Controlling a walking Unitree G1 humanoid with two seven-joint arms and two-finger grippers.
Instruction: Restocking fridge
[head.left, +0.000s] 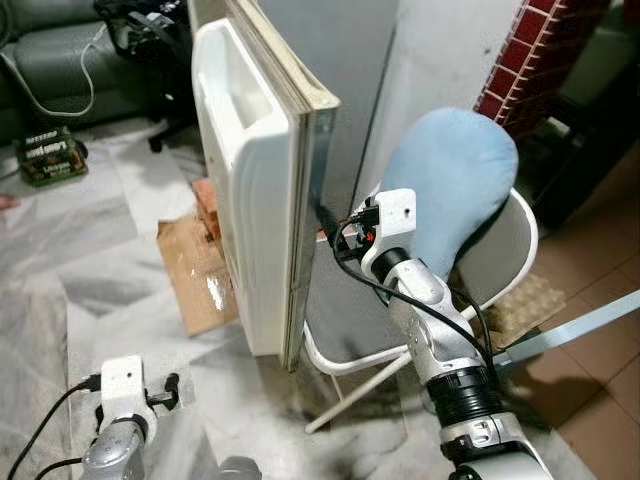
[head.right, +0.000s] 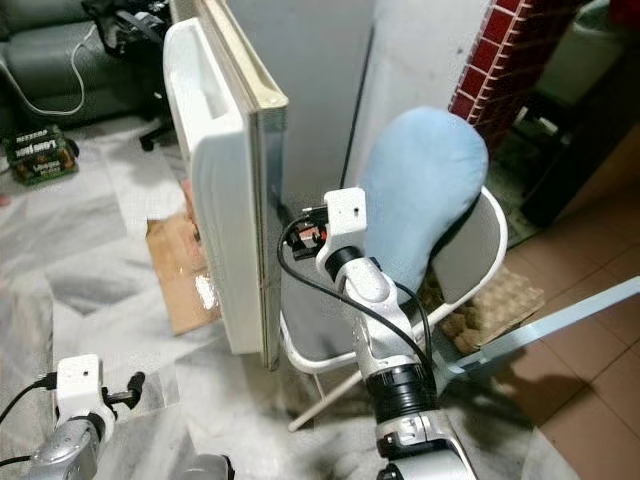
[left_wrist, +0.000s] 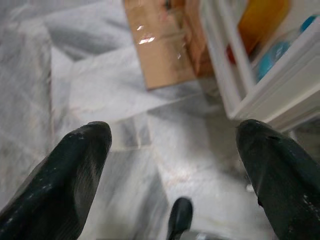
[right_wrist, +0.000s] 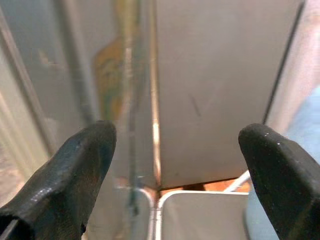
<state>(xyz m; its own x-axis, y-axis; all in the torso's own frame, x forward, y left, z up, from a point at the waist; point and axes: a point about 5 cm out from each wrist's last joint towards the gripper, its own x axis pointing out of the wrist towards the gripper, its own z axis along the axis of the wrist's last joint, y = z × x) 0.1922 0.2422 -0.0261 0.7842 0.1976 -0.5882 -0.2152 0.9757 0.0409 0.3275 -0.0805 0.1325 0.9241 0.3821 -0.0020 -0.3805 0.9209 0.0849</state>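
The fridge door (head.left: 255, 190) stands open, edge-on to the head camera, white with a moulded inner liner and a cream seal along its rim; the grey fridge body (head.left: 330, 60) lies behind it. In the left wrist view the door's lower shelf (left_wrist: 260, 85) carries an orange item (left_wrist: 262, 17) and a blue item (left_wrist: 277, 50), both blurred, so their kind cannot be told. The right arm is raised and stretched forward, its right gripper (right_wrist: 172, 170) at the door's outer edge, fingers spread wide with nothing between them; the right wrist view looks along the door edge and the grey cabinet wall. The left arm is held low, bent at the bottom of the head view; its left gripper (left_wrist: 175, 165) points down at the marble floor (head.left: 90, 300), fingers likewise wide apart and empty. One folding chair (head.left: 500, 250) with a white frame stands just beside the fridge, bearing one pale blue cushion (head.left: 455, 180). One flattened brown cardboard sheet (head.left: 195, 275) lies on the floor under the door. One egg tray (head.left: 530, 305) lies on the floor behind the chair.
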